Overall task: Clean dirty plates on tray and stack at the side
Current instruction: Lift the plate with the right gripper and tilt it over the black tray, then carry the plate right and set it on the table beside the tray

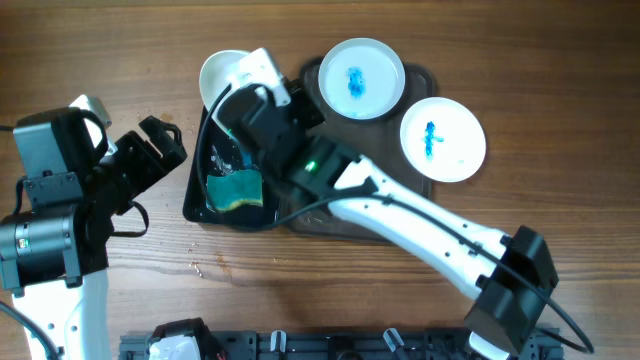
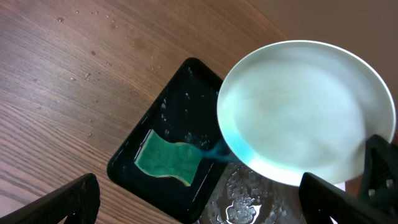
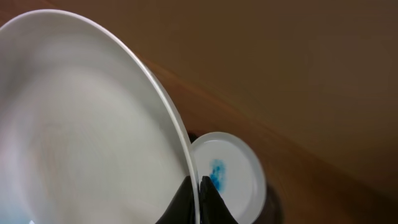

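Note:
My right gripper (image 1: 262,98) is shut on the rim of a clean white plate (image 1: 225,74), holding it tilted above the black basin (image 1: 196,195); its fingers (image 3: 199,198) pinch the plate (image 3: 87,130) edge. The plate (image 2: 308,112) also shows at the upper right of the left wrist view. A green sponge (image 1: 235,190) lies in the basin, also seen in the left wrist view (image 2: 168,158). Two white plates with blue stains (image 1: 360,78) (image 1: 443,138) sit on the dark tray (image 1: 425,75). My left gripper (image 1: 160,150) is open and empty, left of the basin.
The basin (image 2: 140,155) holds water droplets and stands at the tray's left end. Bare wooden table (image 1: 100,50) lies to the left and behind. The right arm (image 1: 420,225) crosses the table's middle from the front right.

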